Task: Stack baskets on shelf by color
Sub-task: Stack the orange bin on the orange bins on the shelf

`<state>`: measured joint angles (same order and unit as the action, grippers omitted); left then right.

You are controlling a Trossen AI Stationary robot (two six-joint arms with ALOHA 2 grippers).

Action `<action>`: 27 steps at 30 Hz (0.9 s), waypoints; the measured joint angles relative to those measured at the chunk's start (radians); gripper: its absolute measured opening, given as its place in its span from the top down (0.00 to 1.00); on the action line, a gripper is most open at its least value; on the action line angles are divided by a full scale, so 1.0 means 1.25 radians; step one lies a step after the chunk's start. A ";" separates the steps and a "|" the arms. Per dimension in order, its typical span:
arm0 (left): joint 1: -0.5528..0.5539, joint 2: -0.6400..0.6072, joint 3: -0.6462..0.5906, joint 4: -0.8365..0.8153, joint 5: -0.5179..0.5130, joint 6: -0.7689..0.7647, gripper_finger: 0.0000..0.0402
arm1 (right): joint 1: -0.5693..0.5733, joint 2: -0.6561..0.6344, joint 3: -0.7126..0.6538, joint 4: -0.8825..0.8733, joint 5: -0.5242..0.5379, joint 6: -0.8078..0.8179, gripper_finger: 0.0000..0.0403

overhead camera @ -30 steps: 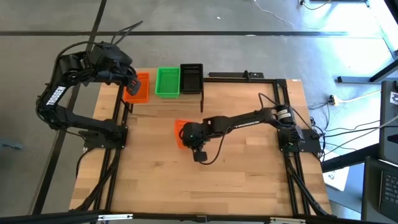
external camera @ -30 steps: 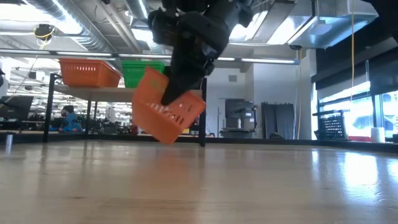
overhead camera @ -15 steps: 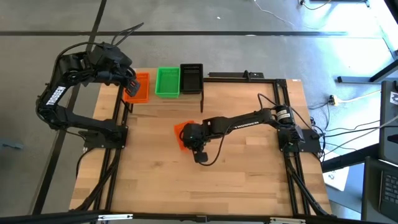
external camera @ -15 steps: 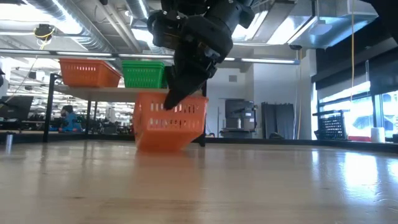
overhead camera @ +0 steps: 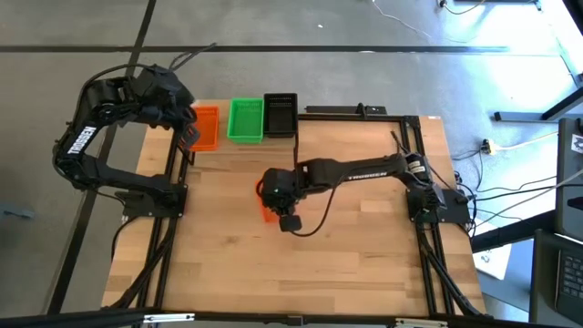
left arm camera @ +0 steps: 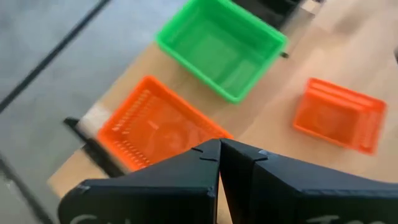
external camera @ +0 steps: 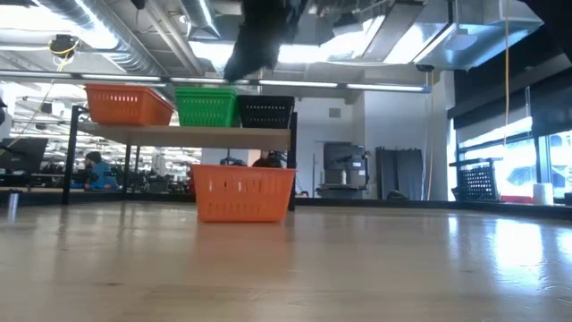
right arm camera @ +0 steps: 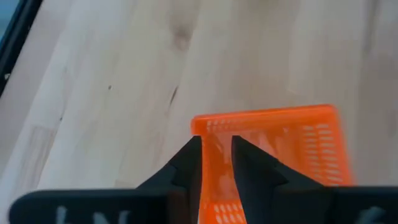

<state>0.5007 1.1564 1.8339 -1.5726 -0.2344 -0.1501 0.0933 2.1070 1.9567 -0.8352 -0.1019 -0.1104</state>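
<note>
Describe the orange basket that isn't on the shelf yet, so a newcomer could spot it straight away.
Start at the large wooden tabletop and look toward its middle, in front of the small raised shelf. Standing upright there, beneath the right gripper, is the orange plastic lattice-walled basket. Unlike the shelf's orange basket, green basket and black basket, it stands alone on the tabletop.

Orange basket — upright on table.

Shelf, 12 o'clock edge: occupied by three baskets side by side. Table centre: one orange basket. Bare wood from 3 through 9 o'clock.
</note>
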 joint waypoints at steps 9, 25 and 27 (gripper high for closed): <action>0.000 0.009 0.000 0.001 0.144 0.103 1.00 | 0.013 -0.001 0.237 -0.250 0.140 0.002 0.85; -0.027 0.047 0.000 0.005 0.365 0.254 0.98 | 0.031 -0.183 0.293 -0.551 0.338 0.076 0.99; -0.036 0.060 0.000 0.010 0.365 0.254 0.96 | 0.031 -0.214 0.293 -0.583 0.338 0.094 0.99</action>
<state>0.4554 1.2319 1.8342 -1.5595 0.2219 0.1669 0.1326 1.8401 2.3230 -1.5634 0.3211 0.0065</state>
